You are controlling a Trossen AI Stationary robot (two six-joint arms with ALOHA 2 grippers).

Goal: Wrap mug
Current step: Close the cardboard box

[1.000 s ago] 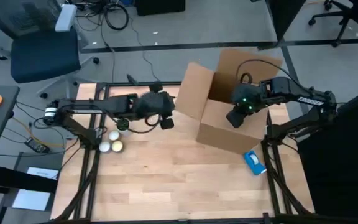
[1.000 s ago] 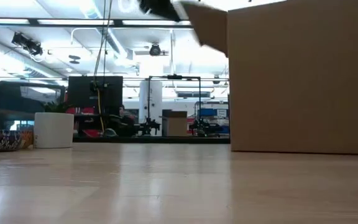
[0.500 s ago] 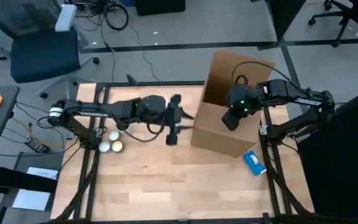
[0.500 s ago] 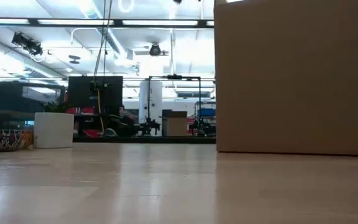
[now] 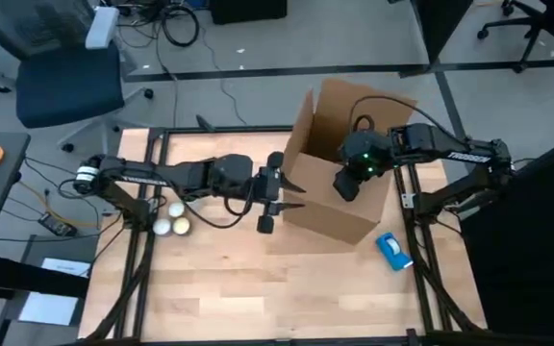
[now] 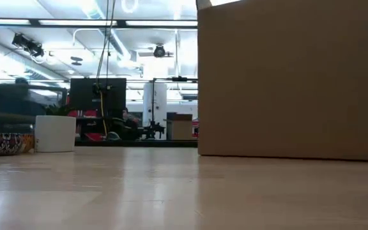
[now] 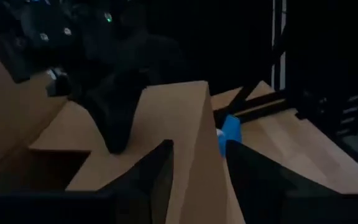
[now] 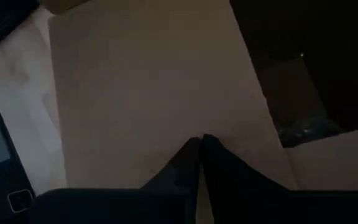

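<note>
No mug in view; cardboard box (image 5: pixel 354 183) open, right gripper (image 5: pixel 345 185) on its front flap.

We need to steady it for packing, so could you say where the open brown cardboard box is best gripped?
Grip the brown cardboard box by the upright flap on its left side, coming from the left: that thin edge stands free, and the left gripper is already near.

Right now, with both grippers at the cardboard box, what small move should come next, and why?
Probably the left gripper should ease the box's left flap wider open. Its fingers straddle the box's front top edge, while the right gripper, fingers together, is on top of the box's front flap. No mug shows in any view, so clearing the opening seems the sensible step.
</note>
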